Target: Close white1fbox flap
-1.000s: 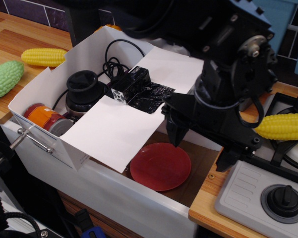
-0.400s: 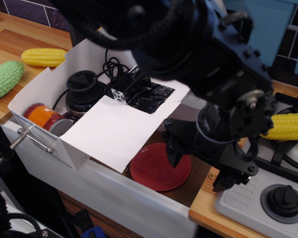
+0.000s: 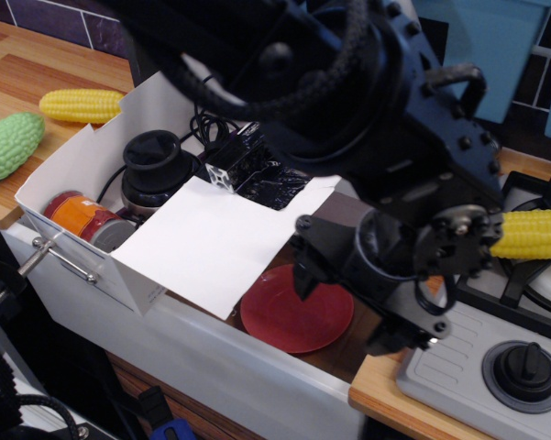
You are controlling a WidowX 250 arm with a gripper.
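The white1fbox [image 3: 73,165] stands open in the drawer at the left. It holds a black round device [image 3: 156,160], an orange can [image 3: 81,214], cables and a black gadget [image 3: 247,160]. Its big plain white flap [image 3: 206,243] lies tilted over the box's near right part and juts out over the drawer. A sliver of another white panel [image 3: 319,188] shows under the arm. My black gripper [image 3: 347,307] hangs open and empty just right of the flap's edge, above a red plate [image 3: 289,316]. I cannot tell whether a finger touches the flap.
Yellow corn [image 3: 81,104] and a green vegetable [image 3: 9,142] lie on the wooden counter at left. Another yellow corn [image 3: 532,234] lies on the stove at right, near a grey panel with a black knob [image 3: 523,367]. The arm's bulk hides the box's far side.
The arm has swung down and forward, so my gripper sits lower and nearer the flap's right edge, over the red plate. The far white panel is now mostly covered by the arm.
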